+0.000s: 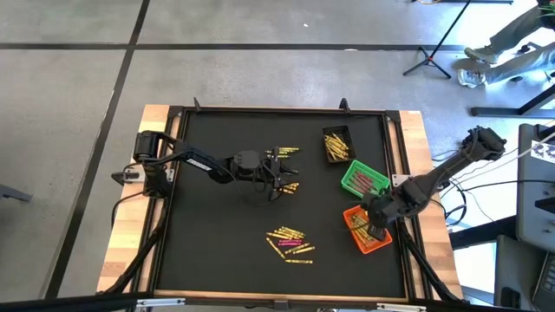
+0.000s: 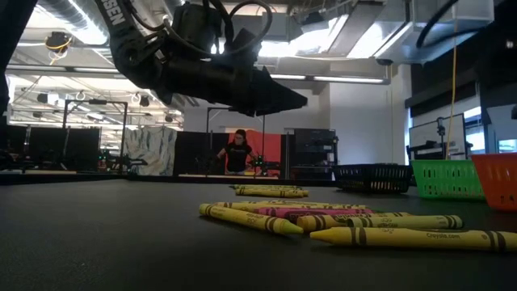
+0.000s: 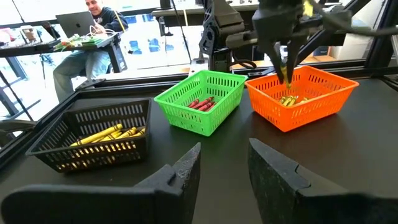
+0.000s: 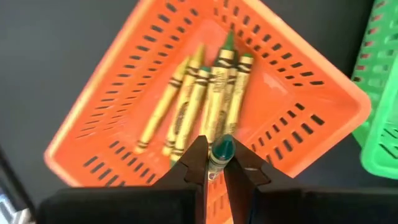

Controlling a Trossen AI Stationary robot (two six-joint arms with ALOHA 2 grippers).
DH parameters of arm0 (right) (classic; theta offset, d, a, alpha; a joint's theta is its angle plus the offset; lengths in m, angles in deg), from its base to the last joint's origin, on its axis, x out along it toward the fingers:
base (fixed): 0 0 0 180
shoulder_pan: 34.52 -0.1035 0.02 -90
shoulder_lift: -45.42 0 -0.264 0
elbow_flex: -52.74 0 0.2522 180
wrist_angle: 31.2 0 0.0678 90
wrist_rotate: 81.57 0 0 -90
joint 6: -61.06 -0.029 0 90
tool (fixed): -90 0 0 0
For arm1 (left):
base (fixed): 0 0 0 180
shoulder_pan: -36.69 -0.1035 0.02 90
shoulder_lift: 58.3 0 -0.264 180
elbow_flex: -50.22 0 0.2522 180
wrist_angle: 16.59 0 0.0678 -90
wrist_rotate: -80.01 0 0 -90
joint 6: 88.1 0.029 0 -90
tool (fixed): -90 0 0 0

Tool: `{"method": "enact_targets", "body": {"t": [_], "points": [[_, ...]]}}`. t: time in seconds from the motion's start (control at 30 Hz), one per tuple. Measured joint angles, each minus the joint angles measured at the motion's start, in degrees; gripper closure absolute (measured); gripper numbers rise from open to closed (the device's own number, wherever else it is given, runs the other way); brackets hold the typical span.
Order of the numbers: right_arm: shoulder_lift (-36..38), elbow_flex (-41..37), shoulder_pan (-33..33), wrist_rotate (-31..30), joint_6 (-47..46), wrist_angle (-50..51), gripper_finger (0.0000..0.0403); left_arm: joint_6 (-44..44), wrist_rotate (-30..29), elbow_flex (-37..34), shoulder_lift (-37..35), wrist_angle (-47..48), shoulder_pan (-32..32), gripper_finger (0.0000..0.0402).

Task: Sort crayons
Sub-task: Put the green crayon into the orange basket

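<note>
Yellow crayons lie loose on the black table in three small heaps (image 1: pixel 290 243), (image 1: pixel 290 186), (image 1: pixel 289 150); the low view shows the nearest ones (image 2: pixel 380 226) lying flat. At the right stand a black bin (image 1: pixel 338 143), a green bin (image 1: pixel 364 179) and an orange bin (image 1: pixel 351 214). My right gripper (image 4: pixel 216 163) hangs over the orange bin (image 4: pixel 118 87), shut on a green-tipped crayon. My left gripper (image 3: pixel 224 171) hovers open mid-table (image 1: pixel 282 171), level, with nothing between its fingers. My right gripper pinches one crayon between its two fingers, just below its green tip (image 4: pixel 222 151). The fingers come from above, pointing steeply down. The crayon stands roughly along them, its lower part (image 3: pixel 287 73) hanging clear above the crayons in the orange bin.
The orange bin holds several yellow-wrapped crayons (image 4: pixel 205 93), the green bin red ones (image 3: pixel 200 103), the black bin yellow ones (image 3: pixel 106 135). A raised frame (image 1: pixel 395 173) edges the table. A person (image 3: pixel 93 25) sits at a desk beyond the table.
</note>
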Motion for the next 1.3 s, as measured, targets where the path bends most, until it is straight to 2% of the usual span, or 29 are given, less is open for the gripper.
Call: {"method": "enact_targets", "body": {"t": [0.2, 0.4, 0.47, 0.6, 0.77, 0.9, 1.07, 1.17, 1.3], "points": [[0.0, -2.19, 0.0, -0.02, -1.11, -1.17, 0.0361, -0.02, -0.02, -0.02, 0.0, -0.03, 0.0, 0.0286], [0.17, 0.93, 0.06, -0.5, 0.78, -1.04, 0.0297, 1.45, 0.08, -0.02, 0.0, 0.82, 0.4, 0.0286], [0.17, 2.85, 0.04, -4.58, 4.42, -1.85, 0.0278, 1.68, -0.8, -0.07, 0.04, 1.64, 0.52, 0.0286], [0.22, 3.59, -0.48, -20.0, 17.05, -9.48, 0.026, -1.32, -4.26, 0.58, 0.03, 3.65, -0.16, 0.0286], [-0.44, -0.32, -0.33, -36.71, 33.45, -21.62, 0.0261, -3.32, -2.9, 7.84, -0.37, 23.12, -2.51, 0.0286], [-0.37, -5.06, -0.33, -45.22, 42.23, -33.22, 0.0263, -2.17, -2.73, 16.54, 0.3, 43.63, -5.24, 0.0286], [-0.37, -10.58, 0.76, -51.11, 50.81, -48.27, 0.0264, 0.22, -0.58, 25.09, 2.81, 56.89, -9.98, 0.0286], [-0.35, -12.84, 2.97, -51.24, 55.0, -55.05, 0.0264, 0.76, 2.89, 30.81, 5.9, 63.74, -13.23, 0.0286], [-0.37, -14.2, 6.13, -50.58, 56.85, -57.86, 0.0265, 3.08, 3.27, 38.88, 11.41, 72.91, -16.31, 0.0286]]}}
